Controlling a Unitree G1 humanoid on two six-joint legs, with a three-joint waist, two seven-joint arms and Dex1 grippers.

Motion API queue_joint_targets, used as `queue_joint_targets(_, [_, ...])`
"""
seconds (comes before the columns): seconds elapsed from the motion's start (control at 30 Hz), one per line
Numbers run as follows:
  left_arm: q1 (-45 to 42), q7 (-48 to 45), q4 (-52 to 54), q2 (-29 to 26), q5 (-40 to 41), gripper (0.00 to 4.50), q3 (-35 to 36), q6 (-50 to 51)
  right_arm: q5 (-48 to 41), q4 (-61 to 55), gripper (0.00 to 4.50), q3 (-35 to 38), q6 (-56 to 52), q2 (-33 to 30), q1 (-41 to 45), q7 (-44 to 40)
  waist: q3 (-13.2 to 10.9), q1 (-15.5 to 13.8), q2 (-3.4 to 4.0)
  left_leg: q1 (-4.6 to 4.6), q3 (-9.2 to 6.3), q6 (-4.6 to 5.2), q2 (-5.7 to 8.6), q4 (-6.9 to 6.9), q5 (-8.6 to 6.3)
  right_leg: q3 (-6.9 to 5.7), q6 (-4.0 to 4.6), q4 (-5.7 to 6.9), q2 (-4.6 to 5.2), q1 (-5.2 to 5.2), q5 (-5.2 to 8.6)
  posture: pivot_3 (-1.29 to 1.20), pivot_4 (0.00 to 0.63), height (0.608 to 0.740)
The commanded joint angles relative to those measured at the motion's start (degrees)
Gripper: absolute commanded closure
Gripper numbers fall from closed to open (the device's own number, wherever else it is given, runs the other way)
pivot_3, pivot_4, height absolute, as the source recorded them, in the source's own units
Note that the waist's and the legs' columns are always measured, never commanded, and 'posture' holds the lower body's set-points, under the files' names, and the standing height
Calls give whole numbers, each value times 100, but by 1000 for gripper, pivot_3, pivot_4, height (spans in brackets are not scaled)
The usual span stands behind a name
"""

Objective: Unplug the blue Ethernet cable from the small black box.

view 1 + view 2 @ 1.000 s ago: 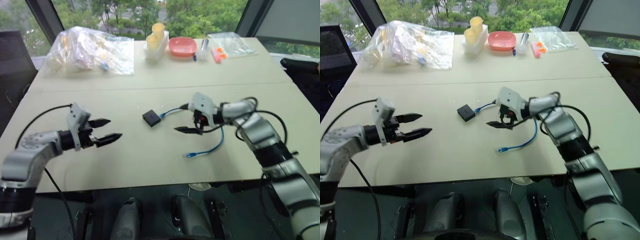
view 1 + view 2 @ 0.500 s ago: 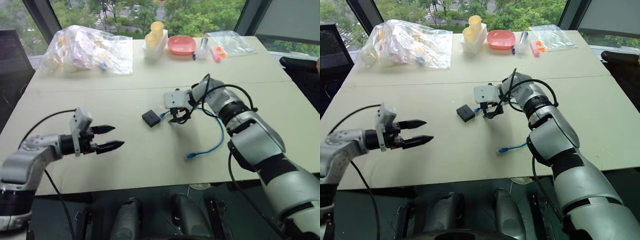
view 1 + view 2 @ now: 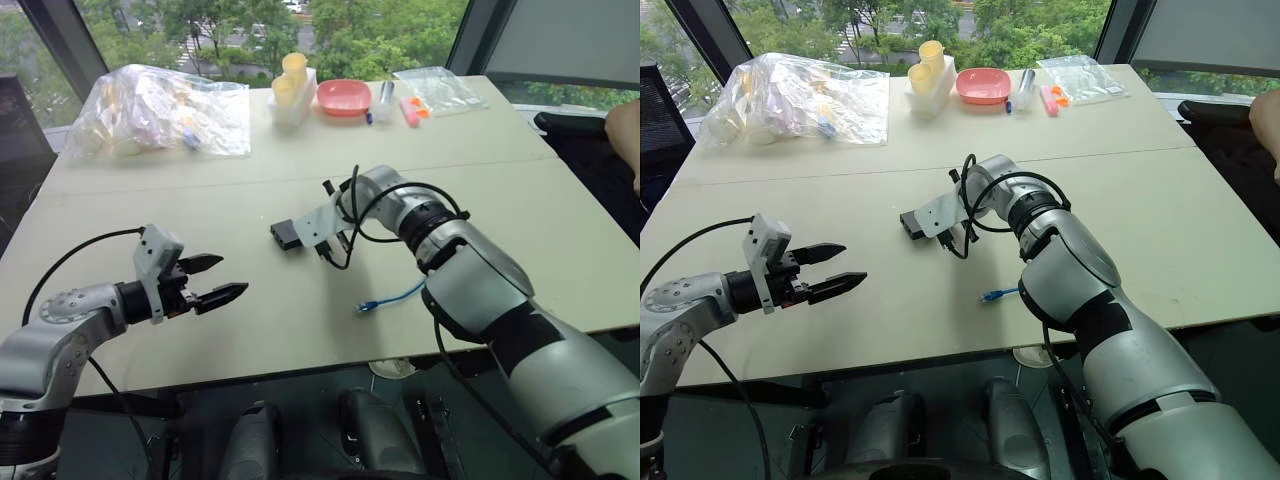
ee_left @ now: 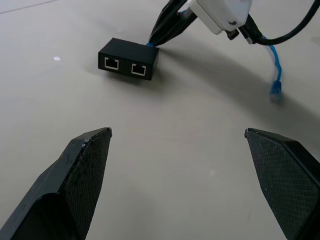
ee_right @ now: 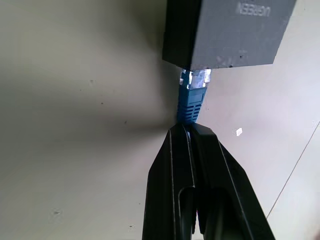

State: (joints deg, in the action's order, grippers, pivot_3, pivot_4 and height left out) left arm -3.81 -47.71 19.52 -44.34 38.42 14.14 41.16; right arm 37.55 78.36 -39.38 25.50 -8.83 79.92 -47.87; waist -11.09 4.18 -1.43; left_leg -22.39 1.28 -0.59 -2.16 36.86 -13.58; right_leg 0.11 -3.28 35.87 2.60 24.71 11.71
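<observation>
The small black box (image 3: pixel 283 236) lies flat near the middle of the table, two empty sockets (image 4: pixel 129 61) on one side. The blue Ethernet cable (image 5: pixel 191 97) is plugged into the opposite side of the box (image 5: pixel 227 30). My right gripper (image 5: pixel 187 129) is shut on the cable's blue boot just behind the clear plug, a short way from the box. The rest of the cable runs under the right arm, and its free end (image 3: pixel 369 306) rests on the table towards the front edge. Well to the left of the box, my left gripper (image 3: pixel 232 277) hovers open and empty.
At the table's far edge sit a crumpled clear plastic bag (image 3: pixel 160 105), a holder with yellow cups (image 3: pixel 290 85), a pink bowl (image 3: pixel 343 97) and a small clear bag (image 3: pixel 440 88). A person's arm (image 3: pixel 625 125) shows at the right edge. Black wires loop around the right wrist (image 3: pixel 380 215).
My right gripper moved left to the box, rolled over, and closed on the blue cable behind its plug. The left gripper stayed open and almost still. The camera has shifted slightly.
</observation>
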Motion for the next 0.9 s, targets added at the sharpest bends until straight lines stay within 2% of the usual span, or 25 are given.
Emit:
queue_joint_targets(0.03, [115, -2, 193, -32, 120, 0, 245, -17, 44, 22, 4486, 90, 148, -194, 51, -150, -1, -13, 2, 0, 0, 0, 0, 0, 0, 0, 0, 3, 1, 3, 0, 0, 150, 740])
queue_joint_targets(0.2, [-169, -75, -138, -16, 108, 0, 105, -44, -332, -214, 4486, 571, 268, -641, 286, -409, -4, -111, 3, -24, 3, -1, 12, 2, 1, -3, -3, 1, 11, 18, 3, 0, 150, 740])
queue_joint_targets(0.33, [-714, -365, -690, -18, -96, 0, -300, -185, -851, -924, 4486, 1031, 307, -1131, 15, -1090, -5, -160, 5, -78, 15, 0, 16, 10, 2, -2, -8, 1, 10, 64, 3, 0, 150, 740])
queue_joint_targets(0.53, [-1479, -739, -1451, 113, -376, 0, -807, -395, -1303, -1542, 4486, 1394, -195, -966, -587, -1293, -5, -161, 4, -88, 15, 1, 11, 7, 2, -5, -19, 11, 1, 76, 5, 0, 150, 740])
queue_joint_targets(0.67, [-1821, -888, -1781, 214, -573, 0, -1002, -562, -1075, -1010, 3254, 1304, -318, -764, -497, -820, -5, -161, 3, -89, 15, 1, 12, 12, 2, -5, -18, 16, -1, 77, 7, 0, 150, 740])
queue_joint_targets(0.87, [-1416, -744, -1456, 260, -524, 0, -794, -559, -832, -514, 299, 1210, -365, -506, -264, -251, -6, -143, 4, -90, 17, 1, 12, 14, 2, -3, -17, 15, 4, 78, 7, 0, 150, 740])
queue_joint_targets(0.9, [-1288, -692, -1359, 263, -502, 0, -730, -546, -810, -469, 299, 1203, -353, -458, -245, -227, -6, -139, 4, -90, 17, 1, 11, 13, 2, -4, -17, 15, 4, 78, 7, 0, 150, 740])
